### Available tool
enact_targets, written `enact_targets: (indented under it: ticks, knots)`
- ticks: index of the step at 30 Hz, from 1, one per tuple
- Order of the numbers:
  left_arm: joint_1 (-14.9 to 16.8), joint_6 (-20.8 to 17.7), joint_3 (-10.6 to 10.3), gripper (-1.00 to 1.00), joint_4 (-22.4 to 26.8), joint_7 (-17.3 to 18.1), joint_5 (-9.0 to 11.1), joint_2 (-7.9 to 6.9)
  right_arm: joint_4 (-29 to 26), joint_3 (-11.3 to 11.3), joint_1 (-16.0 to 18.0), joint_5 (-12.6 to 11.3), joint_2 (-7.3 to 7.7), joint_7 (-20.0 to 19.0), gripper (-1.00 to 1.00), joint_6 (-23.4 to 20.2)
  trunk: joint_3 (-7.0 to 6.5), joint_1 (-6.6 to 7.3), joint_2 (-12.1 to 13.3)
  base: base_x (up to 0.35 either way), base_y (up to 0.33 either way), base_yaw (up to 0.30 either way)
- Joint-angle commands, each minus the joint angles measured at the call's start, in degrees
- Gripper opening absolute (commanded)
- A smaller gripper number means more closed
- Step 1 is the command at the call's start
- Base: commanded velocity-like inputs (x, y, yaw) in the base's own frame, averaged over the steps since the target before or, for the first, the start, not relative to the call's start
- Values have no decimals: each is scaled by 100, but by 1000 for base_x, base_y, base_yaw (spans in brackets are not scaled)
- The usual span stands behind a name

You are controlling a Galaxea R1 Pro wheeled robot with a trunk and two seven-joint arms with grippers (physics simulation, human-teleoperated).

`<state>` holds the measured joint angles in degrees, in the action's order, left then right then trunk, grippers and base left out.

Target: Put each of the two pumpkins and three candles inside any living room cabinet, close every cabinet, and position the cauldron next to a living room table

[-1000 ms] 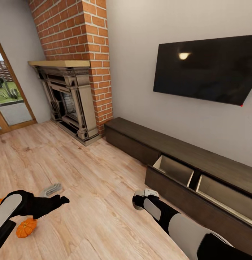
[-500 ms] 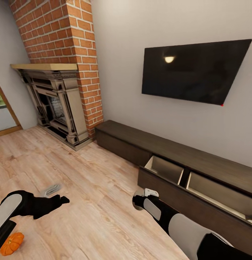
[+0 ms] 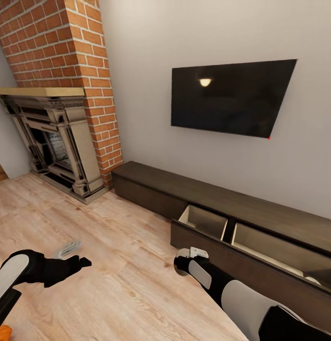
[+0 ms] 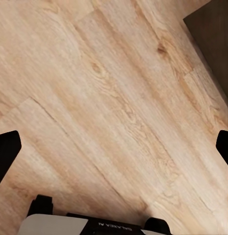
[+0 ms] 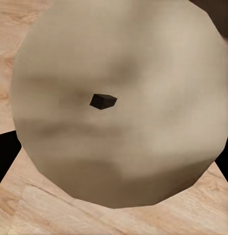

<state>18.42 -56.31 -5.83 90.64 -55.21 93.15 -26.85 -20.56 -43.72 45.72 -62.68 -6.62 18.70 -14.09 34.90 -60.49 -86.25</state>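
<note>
A light wood-plank floor [image 3: 113,237] is seen spreading under a plain grey wall [image 3: 184,33]. A red-brick chimney [image 3: 66,57] with an ornate cream fireplace surround [image 3: 56,147] stands at the far left end of that wall, and a black flat television [image 3: 229,97] is mounted on the wall further right. Along the foot of the wall lies the long low dark-brown wooden cabinet [image 3: 151,189]; its right-hand drawer [image 3: 208,222] is pulled out over the floor, pale beige inside, with a divider between two compartments.

The white-and-black right arm [image 3: 232,293] is stretched toward the drawer's near front edge, the right claw [image 3: 190,253] just short of it over bare floor. In the right wrist view a stubby pale beige-grey candle [image 5: 118,103] with a small dark wick is seen end-on between the claw's dark fingers [image 5: 6,152], which close on its sides.

The left claw [image 3: 73,261] hangs over the floor well left of the cabinet; in the left wrist view its black fingertips [image 4: 7,149] stand wide apart with nothing between them. A sliver of a bright-orange pumpkin [image 3: 3,328] is cut by the bottom-left corner of the head view.
</note>
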Motion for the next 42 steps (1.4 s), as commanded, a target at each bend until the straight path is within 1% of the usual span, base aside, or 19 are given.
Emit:
enact_targets:
  ticks: [1, 20, 34, 42]
  knots:
    - [3, -3, -5, 100, 6, -60, 54, -5, -9, -40, 7, -25, 3, 38, -100, -15, -2, 0, -3, 0, 0, -193]
    - [4, -3, -14, 100, 6, -60, 61, -5, -1, -40, 7, -25, 5, 38, -100, -15, -145, 0, -3, 0, 0, -193]
    - [4, -3, -22, 100, 6, -61, 62, -5, 0, -40, 7, -25, 5, 38, -100, -22, -497, 308, 558, 0, 0, -186]
    - [3, -3, -23, 100, 6, -64, 62, 2, 3, -31, 7, -31, 3, 50, -100, -68, -643, 483, 879, 0, 0, -16]
